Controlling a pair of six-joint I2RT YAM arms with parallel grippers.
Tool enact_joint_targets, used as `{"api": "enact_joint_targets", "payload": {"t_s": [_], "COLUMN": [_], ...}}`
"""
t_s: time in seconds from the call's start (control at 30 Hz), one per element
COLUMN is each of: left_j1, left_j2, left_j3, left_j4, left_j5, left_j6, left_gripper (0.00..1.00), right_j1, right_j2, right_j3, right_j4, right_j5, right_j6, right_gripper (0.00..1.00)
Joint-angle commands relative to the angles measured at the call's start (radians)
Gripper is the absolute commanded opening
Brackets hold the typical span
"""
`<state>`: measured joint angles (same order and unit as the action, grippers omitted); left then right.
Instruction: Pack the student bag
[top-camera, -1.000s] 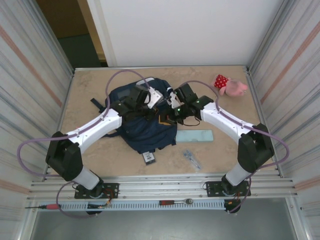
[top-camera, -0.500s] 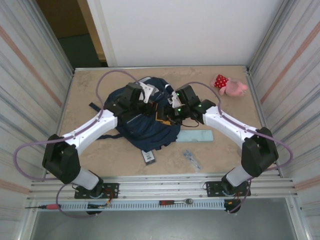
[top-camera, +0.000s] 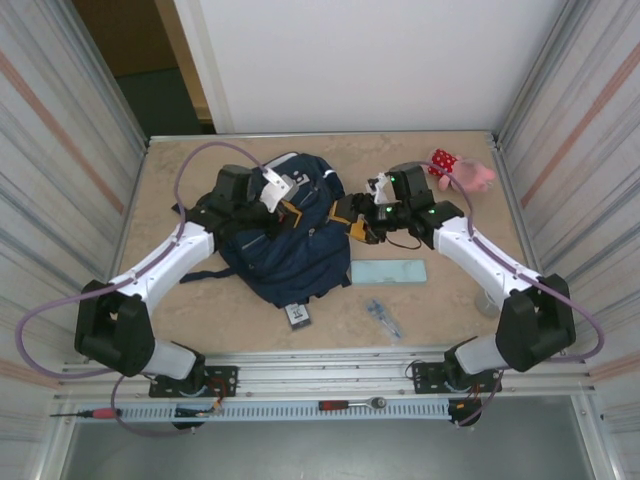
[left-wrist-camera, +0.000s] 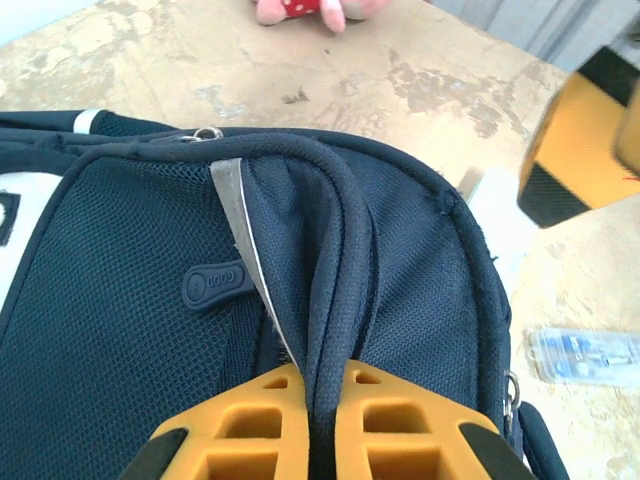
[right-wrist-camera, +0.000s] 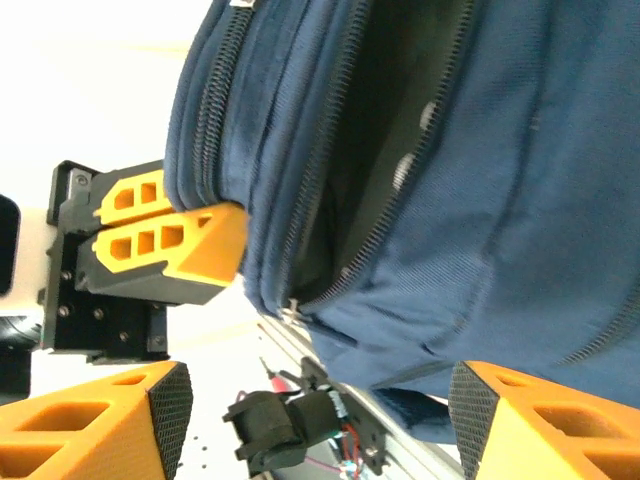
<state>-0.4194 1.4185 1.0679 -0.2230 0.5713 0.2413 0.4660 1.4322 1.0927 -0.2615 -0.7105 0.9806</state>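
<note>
Student bag (top-camera: 290, 250) lying centre-left on table (top-camera: 440, 310), upper left part hidden under left arm in top view. Left gripper (left-wrist-camera: 322, 385) clamping bag's corded rim between orange fingers (left-wrist-camera: 250, 425); finger bases cut off by frame edge. Right gripper (top-camera: 356, 222) sitting at bag's right side, jaws spread wide, grasping nothing; contact with fabric impossible to tell. Right wrist view showing unzipped compartment, interior dark, contents unreadable. Pale blue case (top-camera: 388, 272) lying just beside bag. Pink plush toy (top-camera: 460, 170) lying far right, well apart.
</note>
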Motion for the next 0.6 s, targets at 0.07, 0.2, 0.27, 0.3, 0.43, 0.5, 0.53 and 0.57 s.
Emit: {"api": "enact_joint_targets", "payload": {"t_s": [0.07,0.2,0.27,0.3,0.43,0.5,0.53,0.57], "left_j1": [-0.001,-0.001,-0.001,-0.001,-0.002,-0.002,-0.002,-0.002], "left_j2": [-0.062,-0.061,-0.059,-0.056,-0.039,-0.033,-0.029,-0.024], "left_j3": [0.012,0.014,0.019,0.023,0.047,0.061,0.067,0.076], "left_j4": [0.048,0.039,0.022,0.010,-0.059,-0.083,-0.089,-0.100], "left_j5": [0.191,0.216,0.239,0.245,0.248,0.252,0.247,0.242], "left_j6": [0.131,0.181,0.213,0.230,0.304,0.340,0.347,0.359], "left_gripper": [0.00,0.00,0.00,0.00,0.00,0.00,0.00,0.00], "right_j1": [0.037,0.037,0.037,0.038,0.045,0.046,0.046,0.045], "right_j2": [0.065,0.106,0.123,0.134,0.161,0.171,0.173,0.173], "right_j3": [0.018,0.037,0.036,0.036,0.046,0.052,0.051,0.046], "right_j4": [0.152,0.190,0.238,0.262,0.316,0.328,0.330,0.335], "right_j5": [-0.019,0.002,0.003,0.001,-0.003,0.004,0.007,0.014], "right_j6": [0.128,0.160,0.181,0.214,0.249,0.257,0.261,0.265], "right_gripper": [0.69,0.65,0.62,0.59,0.47,0.38,0.33,0.26]}}
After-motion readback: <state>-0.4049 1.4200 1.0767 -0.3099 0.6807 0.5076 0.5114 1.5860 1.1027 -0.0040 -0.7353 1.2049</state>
